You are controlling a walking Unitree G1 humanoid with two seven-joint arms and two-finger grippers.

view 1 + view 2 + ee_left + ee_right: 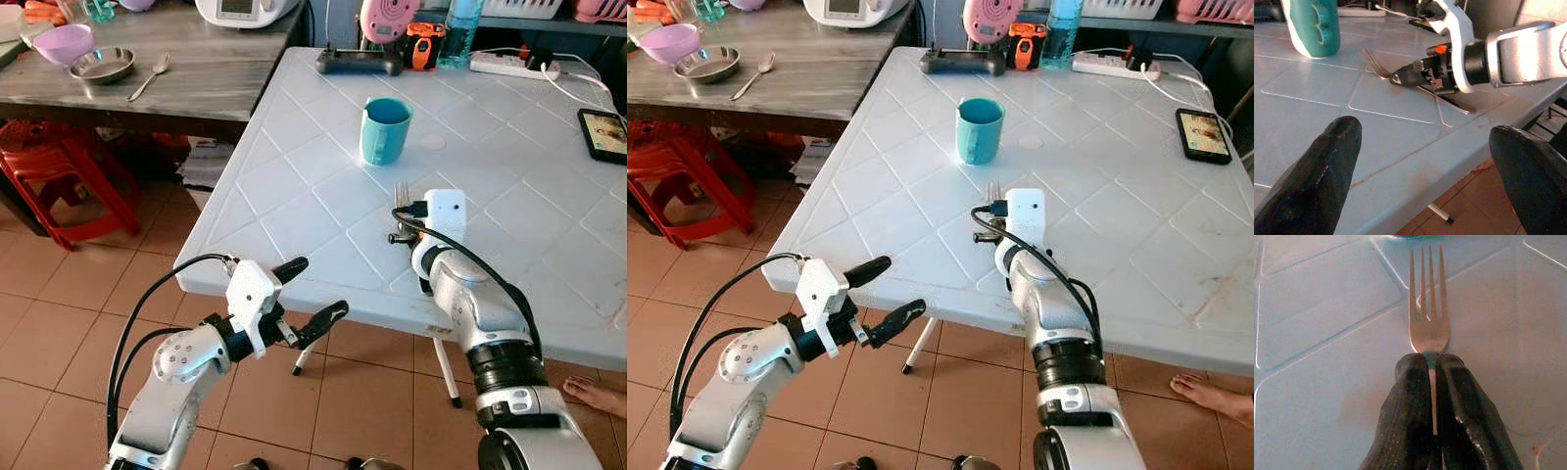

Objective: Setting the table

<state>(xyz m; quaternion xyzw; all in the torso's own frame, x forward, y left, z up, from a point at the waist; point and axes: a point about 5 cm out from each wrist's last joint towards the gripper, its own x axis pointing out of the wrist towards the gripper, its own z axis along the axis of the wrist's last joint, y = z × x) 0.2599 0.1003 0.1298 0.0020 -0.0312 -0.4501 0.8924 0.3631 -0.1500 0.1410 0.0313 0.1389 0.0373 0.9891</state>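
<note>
A metal fork [1428, 318] lies low on the white plastic table [294, 196], tines toward the teal cup [384, 129]. My right gripper [1430, 364] is shut on the fork's neck, its fingers [1410, 77] pressed on either side of the handle [1449, 100]. The fork's tines [402, 195] show just past the white wrist mount, a short way in front of the cup [979, 128]. My left gripper [310, 290] hangs open off the table's near edge, over the tiled floor, holding nothing.
A game controller [359, 62], a power strip [514, 66] and a phone [604, 134] lie at the table's far and right sides. A wooden table [196, 78] on the left carries a purple bowl [65, 44], metal dish [102, 66] and spoon [149, 78]. Red stools [49, 166] stand beneath. A person's foot [598, 396] is at the right.
</note>
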